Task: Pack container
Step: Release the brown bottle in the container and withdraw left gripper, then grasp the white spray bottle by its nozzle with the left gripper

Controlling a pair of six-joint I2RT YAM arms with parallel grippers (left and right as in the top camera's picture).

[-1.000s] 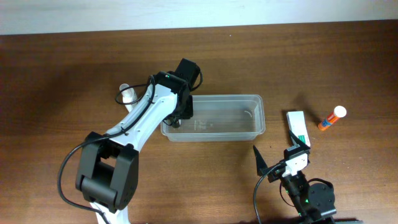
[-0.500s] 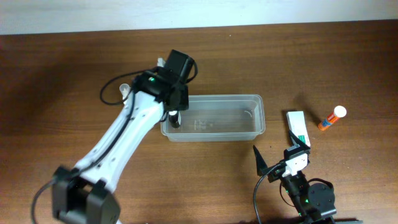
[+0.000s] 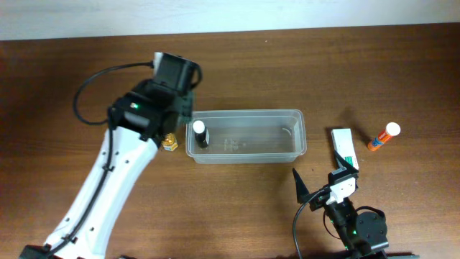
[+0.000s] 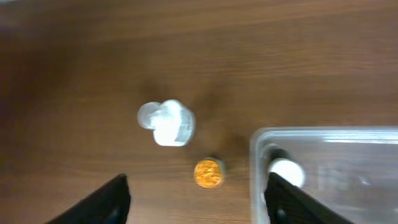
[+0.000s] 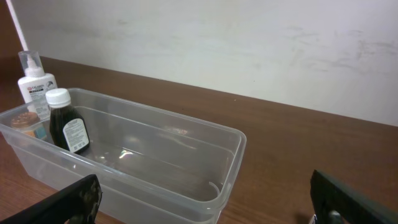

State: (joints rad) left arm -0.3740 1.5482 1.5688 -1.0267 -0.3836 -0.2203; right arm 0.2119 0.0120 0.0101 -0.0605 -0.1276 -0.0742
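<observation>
The left fingers (image 4: 109,199) are hanging wide apart and empty above the table (image 3: 65,108), looking down on the things that are waiting outside the tub. A white pump bottle (image 4: 166,123) is standing there. Nearer the tub a gold-topped thing is sitting; it is probably a small jar (image 4: 208,173), though the wrist view is too blurred to be sure.

The container (image 3: 248,113) is lying long side across the middle of the table, with the jar just beside its left end. One dark bottle (image 3: 200,134) with a white cap is standing upright inside, at that left end; the remainder of the tub is sitting empty.

The right fingers (image 5: 74,199) are hovering at the near edge, spread wide and gripping nothing, pointing toward the tub. A white-and-green carton (image 3: 345,147) is lying to its right, and an orange stick (image 3: 383,137) with a white cap is standing further right.

Packing is looking barely begun (one item in, four out). The jar is the risky pick: one finger coming down beside it could catch the tub wall and shove the tub, toppling the bottle inside. The pump bottle is tall, so an off-centre squeeze could tip it before the fingers are gripping it.
</observation>
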